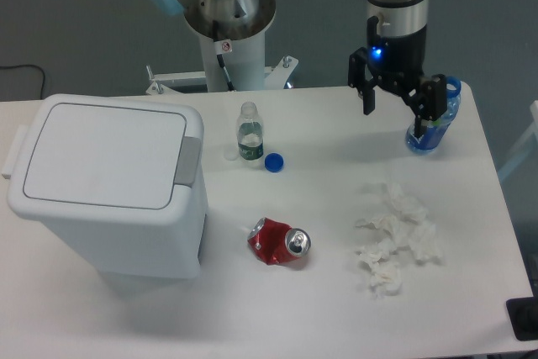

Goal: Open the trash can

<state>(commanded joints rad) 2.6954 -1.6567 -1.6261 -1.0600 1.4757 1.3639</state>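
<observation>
**Lot: closed bin at left, claw idle at far right**

Item 1. The trash can (105,182), a large boxy white plastic bin with rounded corners, stands at the left of the white table (336,308). Its flat hinged lid (105,155) lies shut. The grey push-button tab (188,161) sits at the lid's right edge, on the side facing the arm.

Item 2. The two-finger gripper (399,102) hangs at the far right, released, jaws spread and holding nothing. It hovers just beside a blue-tinted plastic bottle (430,128).

Item 3. Governing relation: the bin lies well apart from the claw, to its left and nearer. In my judgement the grey tab is the first part reached on a leftward path.

Item 4. Between them: a small clear open bottle (248,132), a blue cap (273,162), a crushed red soda can (279,242), crumpled white tissue (395,237).
</observation>
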